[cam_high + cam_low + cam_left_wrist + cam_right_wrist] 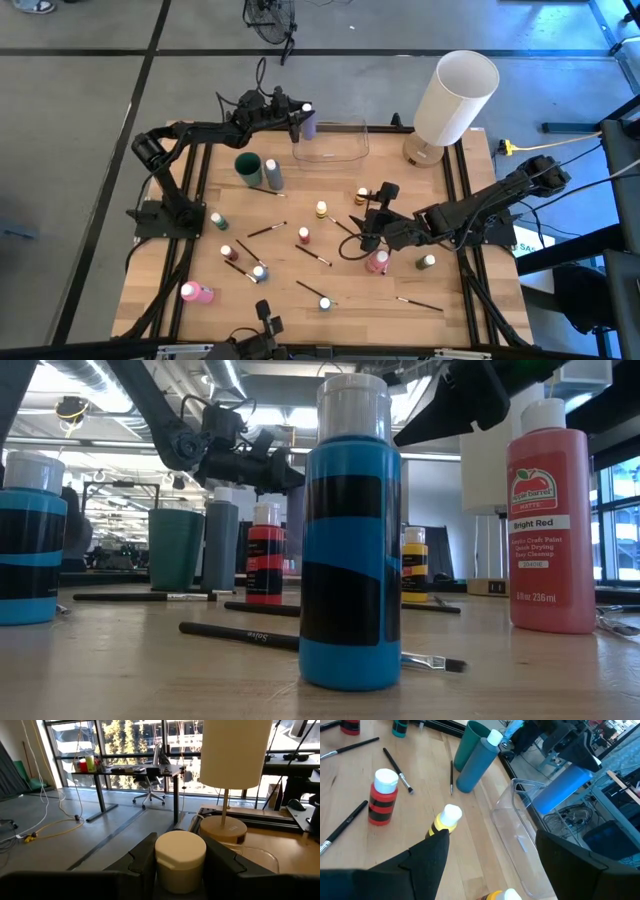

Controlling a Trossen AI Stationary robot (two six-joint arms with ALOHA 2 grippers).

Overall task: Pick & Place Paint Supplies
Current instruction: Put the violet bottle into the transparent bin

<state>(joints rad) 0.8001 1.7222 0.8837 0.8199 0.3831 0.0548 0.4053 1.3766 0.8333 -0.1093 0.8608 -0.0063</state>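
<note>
Left gripper point(303, 124): at the left end of the clear container point(335, 148), fingers pinching a lilac bottle point(307, 121) just under its pale cap point(180, 860); the bottle hangs upright over the container's left rim.
Right gripper point(372, 226): well below the container, over the middle of the table point(190, 260); fingers spread, holding nothing.
Bottles counted from above: about thirteen, counting the held one.
Left of the container: a dark green cup point(248, 167) and a grey bottle point(273, 174) stand upright side by side; a small green bottle point(217, 221) stands farther down.
Far below the container on the left: a pink bottle point(197, 292) stands upright.
Below the container: a yellow bottle point(321, 210) and a red-striped bottle point(303, 236), both upright.
Beside the right gripper: a pink bottle point(377, 262) and a green bottle point(426, 262).
Paintbrushes point(267, 229): about seven, flat on the wood, most slanted.
Right of the container: one white cylinder point(455, 97).
</note>
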